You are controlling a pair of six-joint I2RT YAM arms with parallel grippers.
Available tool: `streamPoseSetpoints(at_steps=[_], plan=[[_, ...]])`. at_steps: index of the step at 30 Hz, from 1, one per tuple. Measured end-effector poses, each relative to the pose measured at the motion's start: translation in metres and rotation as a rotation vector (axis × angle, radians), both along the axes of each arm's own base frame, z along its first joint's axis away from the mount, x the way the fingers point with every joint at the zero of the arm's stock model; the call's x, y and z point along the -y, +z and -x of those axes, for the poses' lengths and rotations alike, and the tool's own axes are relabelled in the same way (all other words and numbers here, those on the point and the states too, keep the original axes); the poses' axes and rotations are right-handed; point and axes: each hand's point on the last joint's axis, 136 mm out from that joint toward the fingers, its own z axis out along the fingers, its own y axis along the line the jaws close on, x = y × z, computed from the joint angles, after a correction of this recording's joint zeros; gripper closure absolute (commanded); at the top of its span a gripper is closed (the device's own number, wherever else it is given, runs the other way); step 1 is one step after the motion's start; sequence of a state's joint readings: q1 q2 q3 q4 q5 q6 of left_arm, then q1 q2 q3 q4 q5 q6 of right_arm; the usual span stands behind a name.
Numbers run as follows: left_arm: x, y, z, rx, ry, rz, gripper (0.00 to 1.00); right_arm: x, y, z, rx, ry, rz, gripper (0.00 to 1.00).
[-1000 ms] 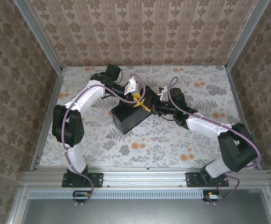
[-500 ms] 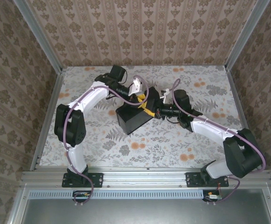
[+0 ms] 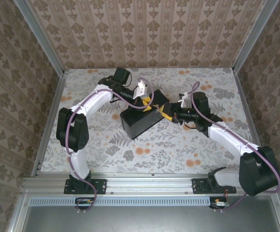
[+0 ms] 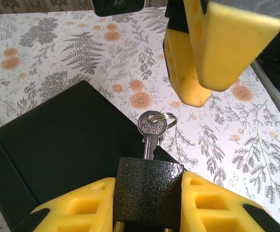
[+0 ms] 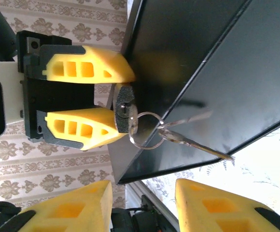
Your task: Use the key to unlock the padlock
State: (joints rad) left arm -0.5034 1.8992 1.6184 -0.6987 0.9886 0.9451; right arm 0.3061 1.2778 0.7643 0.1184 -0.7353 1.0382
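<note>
The small dark padlock point(image 4: 147, 171) sits between the yellow fingers of my left gripper point(image 4: 147, 186), which is shut on it above the black box point(image 4: 58, 140). The grey key point(image 4: 152, 126) stands in the padlock's keyhole. From the right wrist, the padlock point(image 5: 123, 108) shows its keyhole face, with a key ring point(image 5: 145, 131) and a second key point(image 5: 193, 142) hanging from it. My right gripper point(image 5: 142, 208) is open, nothing between its fingers, a short way back from the key. From above, the left gripper point(image 3: 146, 100) and right gripper point(image 3: 168, 114) face each other over the box's far corner.
The black box point(image 3: 137, 122) lies mid-table on the floral cloth, right under the two grippers. Patterned walls with metal frame posts point(image 3: 244, 43) close in the table on three sides. Open cloth lies in front of the box and to the far right.
My right gripper has let go of the key, opened and drawn back to the right. The left gripper keeps the padlock; the box and left arm shifted slightly early on.
</note>
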Motion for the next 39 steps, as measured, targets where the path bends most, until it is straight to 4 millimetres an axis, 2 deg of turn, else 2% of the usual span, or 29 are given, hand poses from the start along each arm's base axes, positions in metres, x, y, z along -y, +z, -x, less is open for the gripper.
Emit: streamPoseSetpoints(at_steps=[11,19,28,35,39], plan=[[0.000,0.000,0.000,0.000,-0.001,0.001,0.87,-0.003,0.017,-0.008,0.072,0.023,0.018,0.75],[0.000,0.000,0.000,-0.001,-0.001,0.002,0.87,-0.006,0.006,-0.019,0.054,0.026,0.031,0.76],[0.000,0.000,0.000,-0.001,-0.001,0.002,0.87,-0.008,0.010,-0.026,0.072,0.026,0.027,0.79],[0.000,0.000,0.000,-0.001,0.000,0.001,0.87,-0.010,-0.002,-0.033,0.044,0.030,0.032,0.83],[0.000,0.000,0.000,-0.001,0.000,0.000,0.87,-0.012,0.001,-0.034,0.056,0.034,0.023,0.84]])
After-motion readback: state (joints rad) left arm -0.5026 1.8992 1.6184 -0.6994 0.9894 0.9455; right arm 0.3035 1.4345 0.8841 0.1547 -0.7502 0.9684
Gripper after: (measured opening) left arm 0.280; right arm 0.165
